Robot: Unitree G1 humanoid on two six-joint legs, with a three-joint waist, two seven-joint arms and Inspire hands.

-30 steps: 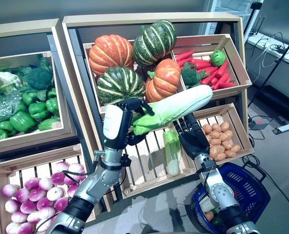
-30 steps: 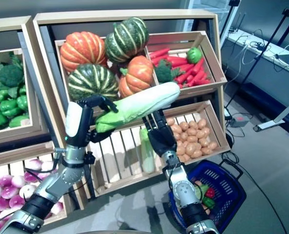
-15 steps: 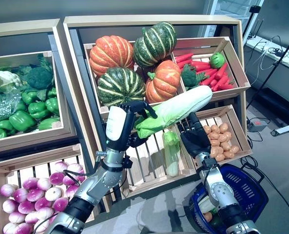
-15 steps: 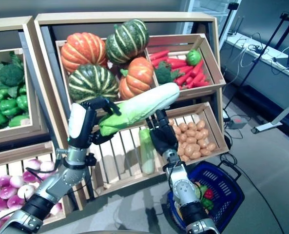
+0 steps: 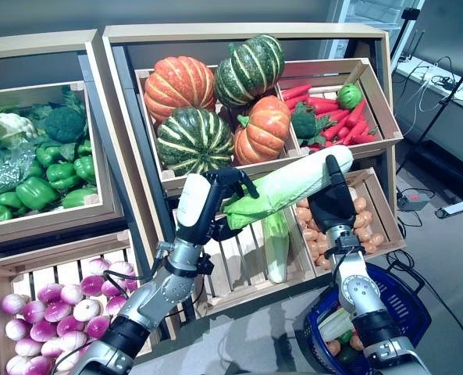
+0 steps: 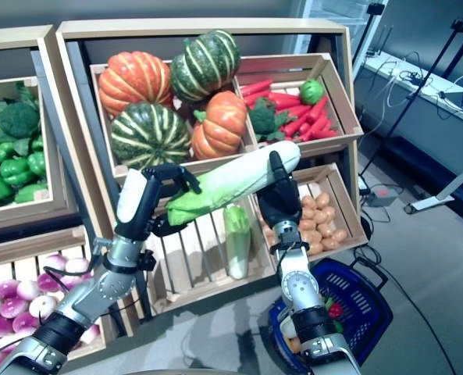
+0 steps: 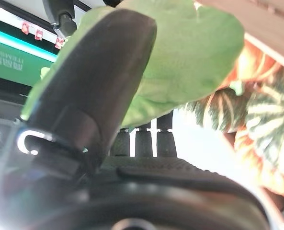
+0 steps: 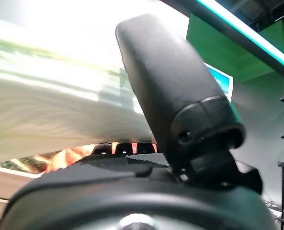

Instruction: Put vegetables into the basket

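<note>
A long napa cabbage (image 5: pixel 282 181), white with a green leafy end, is held level in front of the wooden stand. My left hand (image 5: pixel 209 205) is shut on its green end, as the left wrist view shows with the leaves (image 7: pixel 180 52) against the thumb (image 7: pixel 89 86). My right hand (image 5: pixel 330 207) is at the white end, thumb upright in front of it; the right wrist view shows the white stalk (image 8: pixel 60 115) beside that thumb (image 8: pixel 170 96). The blue basket (image 5: pixel 409 301) stands on the floor at the lower right and holds a pale green vegetable (image 5: pixel 336 324) and small red and orange ones.
The wooden stand's (image 5: pixel 239 31) crates are right behind both hands. A second cabbage (image 5: pixel 276 244) lies in the slatted lower crate under the held one. A crate of potatoes (image 5: pixel 364 223) is beside my right hand. Grey floor lies to the right.
My right hand has risen from under the cabbage's middle to its white end, thumb now in front of it. The cabbage and my left hand have shifted a little right.
</note>
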